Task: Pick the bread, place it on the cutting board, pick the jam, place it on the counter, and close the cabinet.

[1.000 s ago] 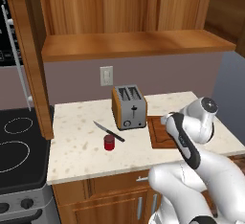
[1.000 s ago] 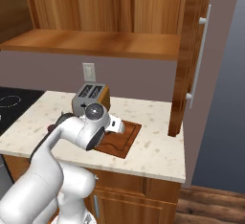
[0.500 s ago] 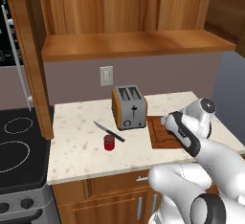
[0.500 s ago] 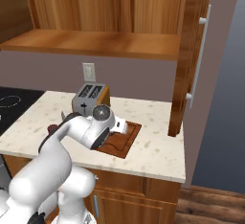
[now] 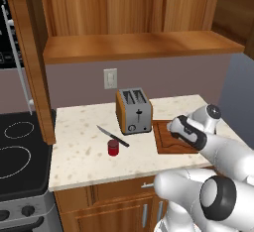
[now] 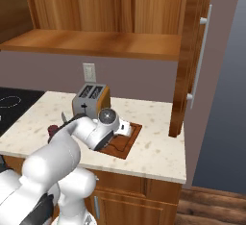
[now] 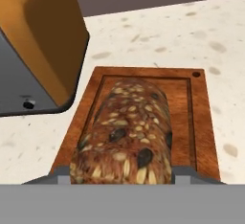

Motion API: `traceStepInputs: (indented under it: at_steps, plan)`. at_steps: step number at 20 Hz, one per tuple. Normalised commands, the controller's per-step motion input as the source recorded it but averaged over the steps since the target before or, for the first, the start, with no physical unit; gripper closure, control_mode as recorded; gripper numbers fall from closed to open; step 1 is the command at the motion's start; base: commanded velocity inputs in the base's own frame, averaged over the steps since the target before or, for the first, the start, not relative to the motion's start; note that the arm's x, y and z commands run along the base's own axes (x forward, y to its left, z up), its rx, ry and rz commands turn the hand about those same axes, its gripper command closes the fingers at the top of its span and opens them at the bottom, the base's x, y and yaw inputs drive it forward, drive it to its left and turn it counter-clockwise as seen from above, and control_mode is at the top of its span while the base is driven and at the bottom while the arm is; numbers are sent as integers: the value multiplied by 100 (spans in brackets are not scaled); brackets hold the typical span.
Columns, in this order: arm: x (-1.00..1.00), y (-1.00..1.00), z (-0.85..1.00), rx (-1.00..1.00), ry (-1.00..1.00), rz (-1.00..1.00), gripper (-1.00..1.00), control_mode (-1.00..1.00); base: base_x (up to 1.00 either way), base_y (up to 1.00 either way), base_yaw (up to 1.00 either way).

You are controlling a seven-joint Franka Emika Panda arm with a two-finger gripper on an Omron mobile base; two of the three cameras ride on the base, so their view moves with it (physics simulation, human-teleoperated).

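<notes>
The cabinet (image 5: 129, 23) stands open above the counter (image 5: 84, 151), its shelf bare as far as shows. On the counter the cutting board (image 7: 198, 122) lies just beside the toaster (image 5: 134, 111), half hidden by the arm in both base views. The gripper (image 7: 125, 173) is clamped on the bread (image 7: 124, 137) over the board; contact underneath cannot be made out. The jam (image 5: 113, 147) sits near a knife (image 5: 113, 136).

The toaster (image 5: 134, 111) stood on the counter (image 5: 79, 151), with the cutting board (image 5: 166, 139) just beside it on the right. A knife (image 5: 112, 136) and the jam (image 5: 113, 147) lay left of the toaster and nearer the front edge. In the hand view the bread (image 7: 125, 137) was over the board between the fingertips, and in the base views the cabinet (image 6: 190, 51) hung open above the counter.
</notes>
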Motion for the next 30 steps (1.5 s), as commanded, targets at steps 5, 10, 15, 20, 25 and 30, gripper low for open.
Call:
traceStepInputs:
  at_steps: [5,10,15,20,25,30]
  plan:
    - [12,0,-36,-2,-2,0,100,-100,0,0,0]
    - [6,0,-31,0,-1,0,100,-100,0,0,0]
    - [6,0,-30,0,-1,1,100,-100,0,0,0]
    - [2,0,-21,0,-1,0,100,-100,0,0,0]
    - [0,0,-14,0,0,0,100,-100,0,0,0]
    - [0,0,-5,0,0,0,100,-100,0,0,0]
